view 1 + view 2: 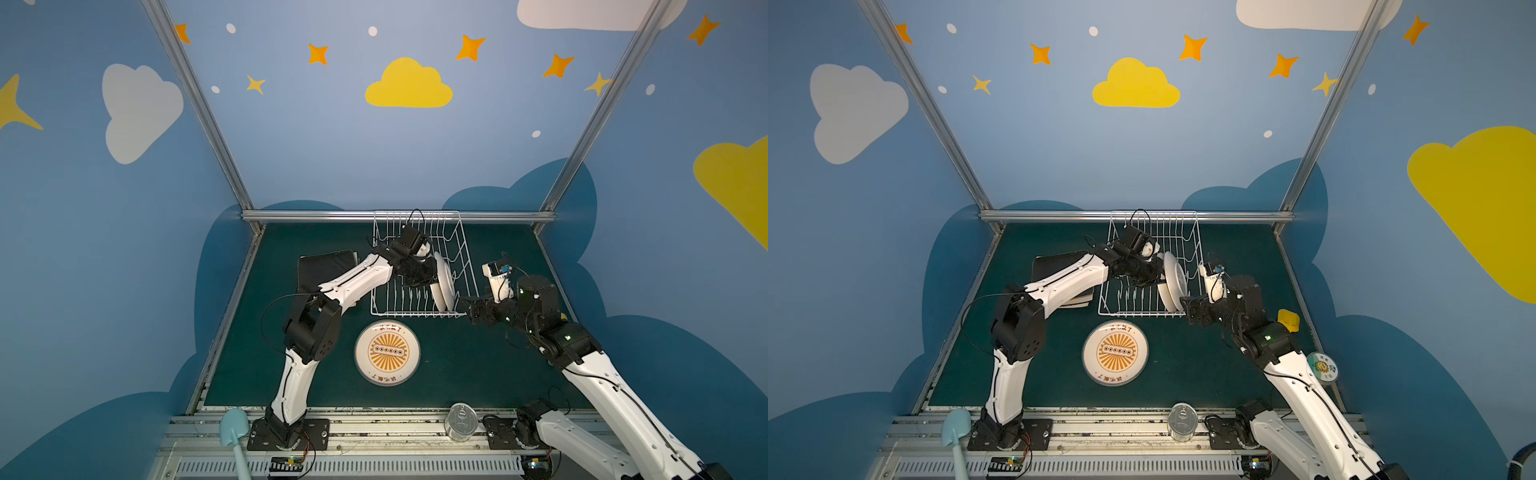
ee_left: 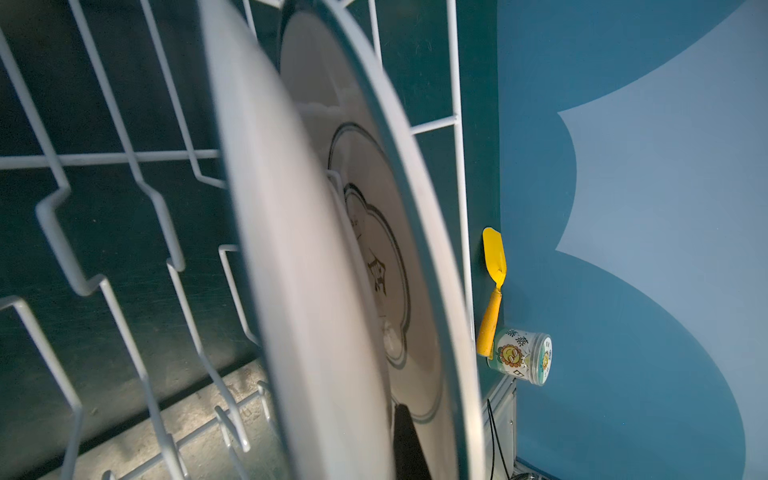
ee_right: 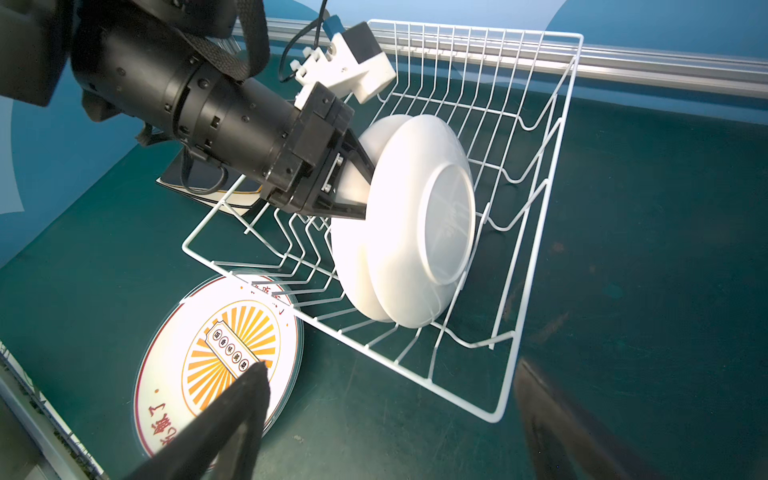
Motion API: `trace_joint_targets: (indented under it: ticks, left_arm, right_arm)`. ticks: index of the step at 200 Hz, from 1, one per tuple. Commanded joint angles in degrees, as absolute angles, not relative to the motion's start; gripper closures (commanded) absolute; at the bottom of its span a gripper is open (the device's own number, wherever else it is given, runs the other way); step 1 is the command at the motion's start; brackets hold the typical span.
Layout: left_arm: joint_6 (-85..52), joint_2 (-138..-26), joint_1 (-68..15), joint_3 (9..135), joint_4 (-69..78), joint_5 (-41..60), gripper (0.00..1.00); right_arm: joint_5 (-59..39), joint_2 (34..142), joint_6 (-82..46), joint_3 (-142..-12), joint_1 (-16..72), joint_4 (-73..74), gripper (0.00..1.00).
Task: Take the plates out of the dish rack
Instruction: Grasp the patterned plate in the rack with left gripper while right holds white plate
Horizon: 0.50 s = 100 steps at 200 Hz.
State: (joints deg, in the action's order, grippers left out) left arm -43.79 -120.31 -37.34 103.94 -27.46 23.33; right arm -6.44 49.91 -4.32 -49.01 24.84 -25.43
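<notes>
Your two white round plates stand on edge in the dish rack (image 1: 415, 314), packed together at its right end near the front rim. The rack itself sits against the table's (image 1: 457, 374) back edge, about the middle. Your left gripper (image 3: 365, 189) reaches in from the rack's left and is clamped on the upper rim of the left plate (image 3: 353, 257). One finger is on its outer face and the other is slipped between it and the right plate (image 3: 424, 224). The right plate leans against the left one, its underside facing the rack's right wall.

Just in front of the rack, mid-table, the sunburst plate (image 1: 387, 352) lies flat, face up. Left of the rack, toward the table's left edge, a black square plate (image 1: 320, 266) lies flat, partly under your left arm.

Your right gripper (image 3: 392, 368) hovers at the rack's front right corner, jaws spread wide, holding nothing. A tin can (image 1: 460, 420) and a blue scoop (image 1: 235, 422) rest on the front rail.
</notes>
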Motion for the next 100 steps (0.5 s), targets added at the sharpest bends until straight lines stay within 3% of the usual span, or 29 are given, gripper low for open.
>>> trace_joint_targets:
  ticks: [1, 100]
  left_arm:
    - [-43.9, -117.2, -36.8, 103.5, -28.5, 23.8, 0.97]
    - [-43.9, -111.0, -36.7, 101.0, -28.2, 23.3, 0.97]
  right_arm:
    - [-6.3, 49.7, -5.1, -48.6, 24.7, -24.2, 0.08]
    - [-6.2, 50.1, -4.9, -49.2, 24.6, -24.0, 0.09]
